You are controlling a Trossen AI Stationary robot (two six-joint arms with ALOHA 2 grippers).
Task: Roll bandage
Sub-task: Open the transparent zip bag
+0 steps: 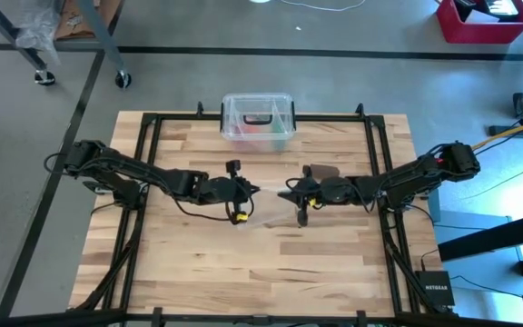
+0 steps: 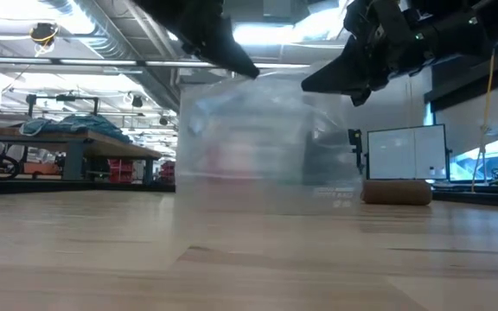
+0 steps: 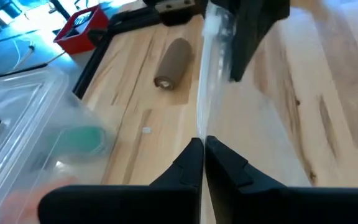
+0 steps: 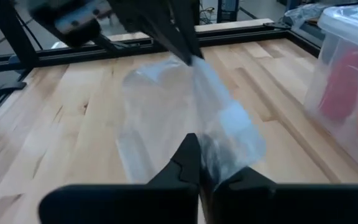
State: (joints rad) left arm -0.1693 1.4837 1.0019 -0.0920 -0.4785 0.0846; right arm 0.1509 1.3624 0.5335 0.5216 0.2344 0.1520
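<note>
The bandage is a small brown roll (image 1: 324, 171) lying on its side on the table beside my right arm; it also shows in the low view (image 2: 396, 192) and the left wrist view (image 3: 171, 62). No gripper touches it. My left gripper (image 1: 253, 189) and my right gripper (image 1: 285, 193) face each other near the table's middle, both shut on a clear plastic bag (image 2: 266, 142) that hangs between and below them. My left gripper pinches the clear bag's upper edge (image 3: 201, 127) between its two shut fingers, coming level from the table's left. The bag hangs below the fingers. My right gripper pinches the bag's upper edge (image 4: 205, 144) at the opposite end between its shut fingers, coming level from the table's right. The film between the two grippers hangs crumpled below them.
A clear plastic box (image 1: 258, 123) with a black handle stands at the table's far edge, with coloured things inside; it shows too in the right wrist view (image 4: 352, 74). A black frame (image 1: 149, 154) runs along the table's sides. Bare wood lies toward the near edge.
</note>
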